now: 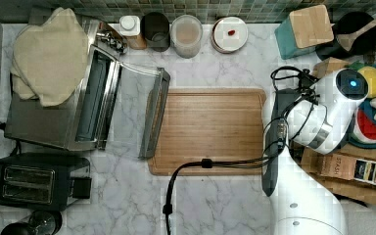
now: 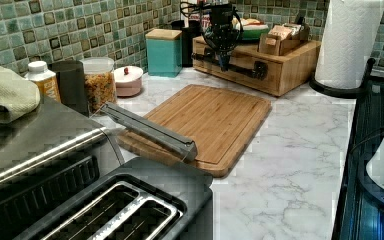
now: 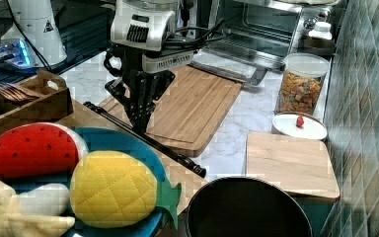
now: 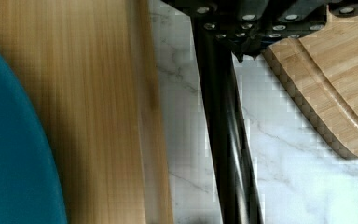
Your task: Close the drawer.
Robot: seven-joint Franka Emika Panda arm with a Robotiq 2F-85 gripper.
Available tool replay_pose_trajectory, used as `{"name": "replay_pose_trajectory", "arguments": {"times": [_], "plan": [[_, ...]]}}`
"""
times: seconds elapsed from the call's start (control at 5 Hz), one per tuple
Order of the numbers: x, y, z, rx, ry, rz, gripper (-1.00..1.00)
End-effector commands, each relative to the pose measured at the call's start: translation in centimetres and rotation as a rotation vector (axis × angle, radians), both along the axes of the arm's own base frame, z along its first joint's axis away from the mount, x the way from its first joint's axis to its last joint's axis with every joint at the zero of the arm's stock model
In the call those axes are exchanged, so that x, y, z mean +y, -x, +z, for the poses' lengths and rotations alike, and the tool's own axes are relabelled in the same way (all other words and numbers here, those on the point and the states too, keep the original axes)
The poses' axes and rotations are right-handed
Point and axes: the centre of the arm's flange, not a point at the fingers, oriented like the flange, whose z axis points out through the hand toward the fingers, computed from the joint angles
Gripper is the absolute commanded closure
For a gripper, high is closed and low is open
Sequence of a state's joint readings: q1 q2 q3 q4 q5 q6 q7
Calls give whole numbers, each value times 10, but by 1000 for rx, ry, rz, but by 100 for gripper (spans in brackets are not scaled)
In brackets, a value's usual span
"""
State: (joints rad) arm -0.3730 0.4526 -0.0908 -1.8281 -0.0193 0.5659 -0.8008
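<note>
Gripper (image 3: 140, 123) is being seen hanging tip-down right at the black bar handle (image 4: 226, 140); it is almost fully closed, but whether the bar is being clasped or merely touched cannot be told; the handle is being carried on the front of the drawer (image 2: 237, 79), which is sitting in the wooden box (image 2: 290, 65) under the teal plate (image 4: 9, 163) at the top view's right; a narrow strip of wood is being shown just beside the bar in the wrist view, so the drawer is being judged at or near its closed position, though how far out it is, if at all, cannot be told. Step in hand is being read as the leaving of the handle after the push home; such a push is likely best done with the tool set low against the bar near its middle and driven straight toward the box, square to the front, so the drawer is not being skewed in its runners; force is being advised gentle, since the box is loaded on top and could be shoved along the marble counter (image 1: 127, 196). Just beyond the handle the bamboo cutting board (image 1: 210, 129) is lying flat, apart from the drawer; farther off the toaster oven (image 1: 54, 122) is standing with its glass door (image 1: 154, 115) dropped open; neither is being counted in the path of the push.
</note>
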Motion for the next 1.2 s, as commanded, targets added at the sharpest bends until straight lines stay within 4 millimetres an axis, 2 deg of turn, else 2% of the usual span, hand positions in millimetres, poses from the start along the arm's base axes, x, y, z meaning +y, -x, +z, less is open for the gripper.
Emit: {"name": "replay_pose_trajectory", "arguments": {"times": [0.2,1.2], "plan": [[-115,80,70,59,224,-260,100],[-115,80,70,59,224,-260,100]]}}
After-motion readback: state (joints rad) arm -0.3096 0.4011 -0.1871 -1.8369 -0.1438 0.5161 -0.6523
